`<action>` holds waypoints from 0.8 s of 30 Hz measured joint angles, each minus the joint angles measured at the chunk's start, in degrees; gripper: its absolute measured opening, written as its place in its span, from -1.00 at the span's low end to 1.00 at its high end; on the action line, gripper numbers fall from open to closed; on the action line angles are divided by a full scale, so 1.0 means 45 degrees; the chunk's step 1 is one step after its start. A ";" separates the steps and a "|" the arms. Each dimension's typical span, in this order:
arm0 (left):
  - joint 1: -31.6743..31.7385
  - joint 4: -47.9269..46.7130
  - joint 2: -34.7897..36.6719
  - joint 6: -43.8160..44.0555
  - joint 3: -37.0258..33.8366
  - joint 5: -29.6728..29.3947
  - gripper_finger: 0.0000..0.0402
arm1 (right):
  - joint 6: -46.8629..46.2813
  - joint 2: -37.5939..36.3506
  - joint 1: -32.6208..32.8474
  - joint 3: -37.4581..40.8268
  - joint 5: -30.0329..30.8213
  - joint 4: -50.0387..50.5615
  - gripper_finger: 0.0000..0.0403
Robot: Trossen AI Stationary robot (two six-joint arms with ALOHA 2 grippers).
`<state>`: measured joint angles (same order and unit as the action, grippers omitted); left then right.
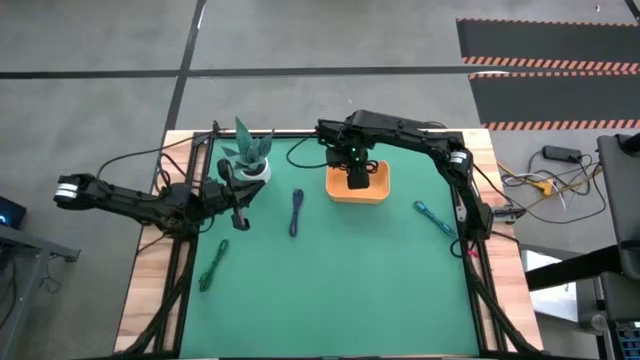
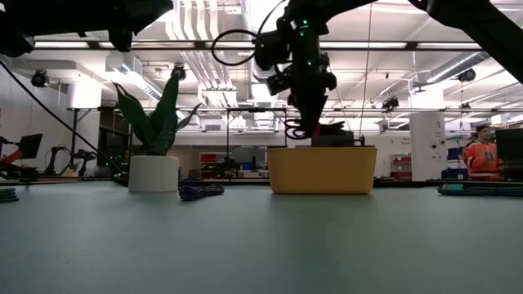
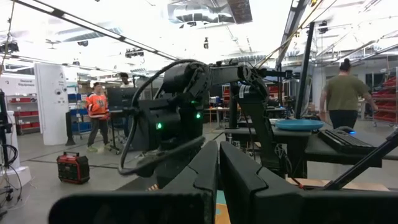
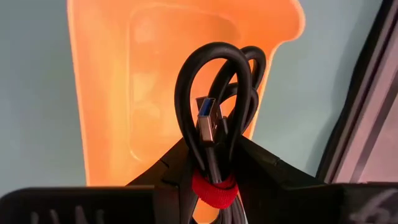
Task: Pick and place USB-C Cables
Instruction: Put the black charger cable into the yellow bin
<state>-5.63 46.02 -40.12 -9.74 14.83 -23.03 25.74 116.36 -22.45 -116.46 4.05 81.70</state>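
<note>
The right wrist view shows the right claw (image 4: pixel 208 168) pinching the black cable with the red band (image 4: pixel 214 124) above the orange tray (image 4: pixel 149 74), while the left claw (image 1: pixel 238 215), pressed together, waits beside the plant (image 1: pixel 248 152).

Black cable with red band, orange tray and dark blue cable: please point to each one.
Black cable with red band (image 4: pixel 214 124), right wrist view, on its looped end.
Orange tray (image 1: pixel 372 191), high view, on its near rim.
Dark blue cable (image 1: pixel 297 213), high view, on its middle.
</note>
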 joint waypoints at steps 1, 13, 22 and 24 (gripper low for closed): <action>0.0000 0.0000 0.0000 0.0000 0.0000 0.0000 -0.99 | 0.0074 0.0000 -0.0011 0.0134 0.0001 -0.0138 -0.55; 0.0000 0.0000 -0.0005 0.0000 0.0000 0.0000 -0.99 | 0.0577 0.0000 -0.0191 0.1864 -0.0004 -0.1847 -0.55; 0.0000 0.0000 0.0000 0.0000 -0.0005 0.0000 -0.99 | 0.0756 0.0005 -0.0200 0.3062 -0.0031 -0.2397 -0.55; 0.0000 -0.0005 0.0000 0.0000 -0.0005 0.0000 -0.99 | 0.0667 0.0005 -0.0200 0.3187 -0.0112 -0.2415 -0.55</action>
<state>-5.63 46.00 -40.12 -9.74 14.81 -23.03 28.74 116.38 -23.35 -102.12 3.54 70.83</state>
